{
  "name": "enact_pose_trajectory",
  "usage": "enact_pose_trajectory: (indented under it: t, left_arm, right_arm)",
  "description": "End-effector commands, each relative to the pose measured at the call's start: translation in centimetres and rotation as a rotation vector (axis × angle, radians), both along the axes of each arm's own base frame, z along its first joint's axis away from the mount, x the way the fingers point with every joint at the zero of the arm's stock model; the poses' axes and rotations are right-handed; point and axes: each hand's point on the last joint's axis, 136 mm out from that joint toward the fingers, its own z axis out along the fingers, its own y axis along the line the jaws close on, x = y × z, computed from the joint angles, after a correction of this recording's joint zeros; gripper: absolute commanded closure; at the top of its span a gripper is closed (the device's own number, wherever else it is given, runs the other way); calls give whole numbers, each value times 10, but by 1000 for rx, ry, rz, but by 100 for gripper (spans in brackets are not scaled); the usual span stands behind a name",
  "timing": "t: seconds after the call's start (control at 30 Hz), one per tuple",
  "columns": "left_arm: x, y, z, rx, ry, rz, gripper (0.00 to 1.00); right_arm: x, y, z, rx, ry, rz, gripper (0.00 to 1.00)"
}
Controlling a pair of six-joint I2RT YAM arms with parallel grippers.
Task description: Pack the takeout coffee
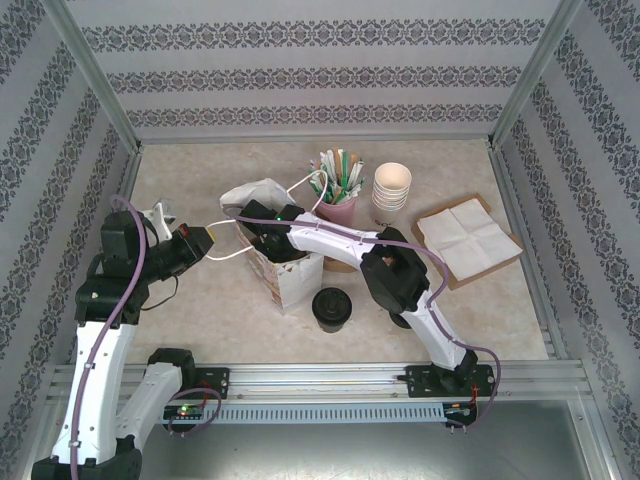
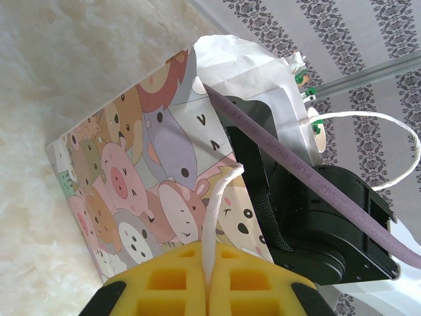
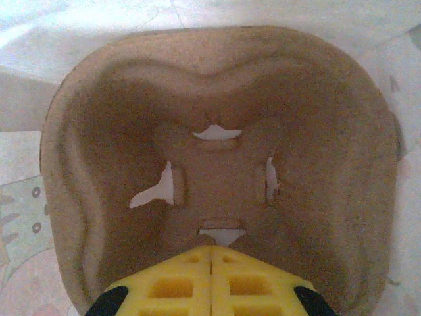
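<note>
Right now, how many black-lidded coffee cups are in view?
1. The takeout coffee stands on the table just right of the paper bag. Another could be hidden behind the right arm.

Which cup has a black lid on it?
The small cup beside the cartoon bag; the stacked white cups are open, the pink one holds sticks.

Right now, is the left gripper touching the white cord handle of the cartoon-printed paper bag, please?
Touching: in the left wrist view the left gripper is shut on the white cord handle.
</note>
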Motion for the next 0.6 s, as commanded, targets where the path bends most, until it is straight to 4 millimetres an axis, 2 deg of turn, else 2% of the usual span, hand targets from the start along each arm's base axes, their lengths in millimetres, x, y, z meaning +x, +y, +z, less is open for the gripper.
enact_pose_trajectory:
  t: [0.0, 0.27, 0.57]
  left_arm:
    - [0, 2, -2, -5, 3, 13, 95]
    - [0, 3, -3, -2, 5, 21, 95]
    - [1, 5, -5, 3, 8, 35, 94]
  right_arm:
    - [-5, -4, 5, -5, 10, -6, 90]
    - [-2, 7, 72, 100, -84, 18, 84]
    - [-10, 16, 152, 209, -206, 72, 83]
